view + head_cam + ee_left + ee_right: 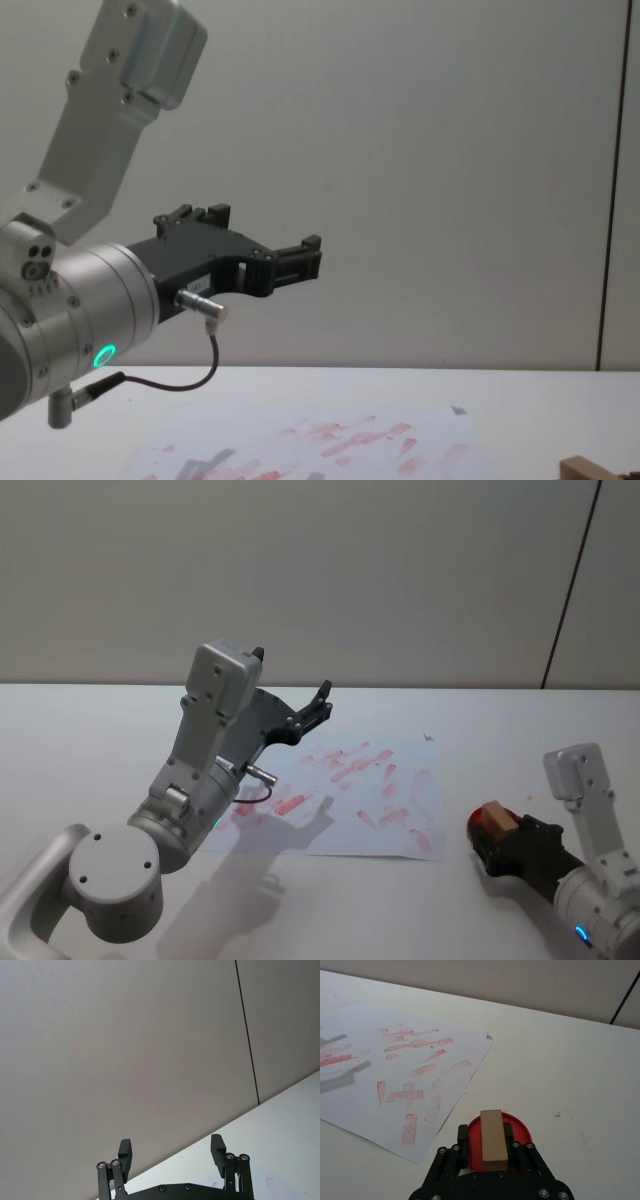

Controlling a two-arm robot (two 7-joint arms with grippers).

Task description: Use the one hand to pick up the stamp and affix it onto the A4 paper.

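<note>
The stamp (493, 1142), a light-tan wooden block, sits between the black fingers of my right gripper (486, 1131), which is closing on it. It stands over a round red ink pad (521, 1131). In the head view the stamp (497, 818) and right gripper (492, 836) are at the lower right, just off the near right corner of the A4 paper (352, 780). The white sheet carries many red prints. My left gripper (320, 702) hangs open and empty in the air above the paper's left part, seen also in the chest view (305, 255) and the left wrist view (170, 1152).
The white table (500, 710) runs to a plain grey wall behind. The paper (395, 1070) has a small dark mark (428, 737) at its far right corner. A small red spot (557, 1115) marks the table right of the pad. The left arm's shadow lies on the paper.
</note>
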